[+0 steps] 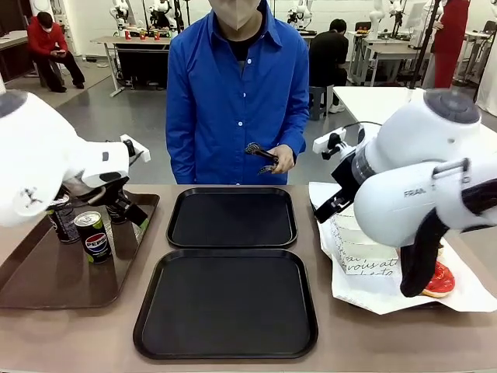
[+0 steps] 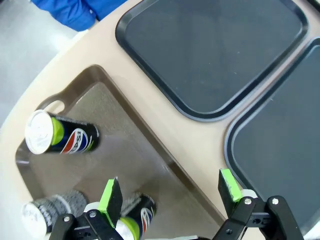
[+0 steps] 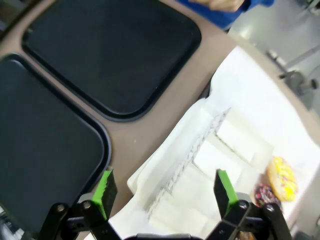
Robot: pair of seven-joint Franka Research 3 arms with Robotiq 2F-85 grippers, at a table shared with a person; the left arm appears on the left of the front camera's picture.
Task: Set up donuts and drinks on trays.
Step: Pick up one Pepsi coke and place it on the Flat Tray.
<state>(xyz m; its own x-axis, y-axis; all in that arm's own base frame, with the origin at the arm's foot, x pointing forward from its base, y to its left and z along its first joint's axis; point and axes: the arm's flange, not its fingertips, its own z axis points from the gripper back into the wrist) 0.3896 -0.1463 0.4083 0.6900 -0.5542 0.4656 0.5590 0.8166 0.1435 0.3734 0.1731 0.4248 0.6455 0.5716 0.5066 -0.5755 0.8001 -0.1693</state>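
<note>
Left tool: jaws wide apart, empty, hovering over the brown tray.
Right tool: jaws apart, empty, above the white boxes.
Drinks: cans stood upright on the brown tray, table's left.
Donuts: boxes and a red-iced donut on the paper sheet, right.
Trays: far tray and near tray were bare, mid-table.
Handling: cans judged rigid, slick, tippable; grip mid-body. Boxes are thin paper; squeeze side walls lightly.
Obstructions: neighbouring cans stood close; the person's hand held tongs behind the far tray.
</note>
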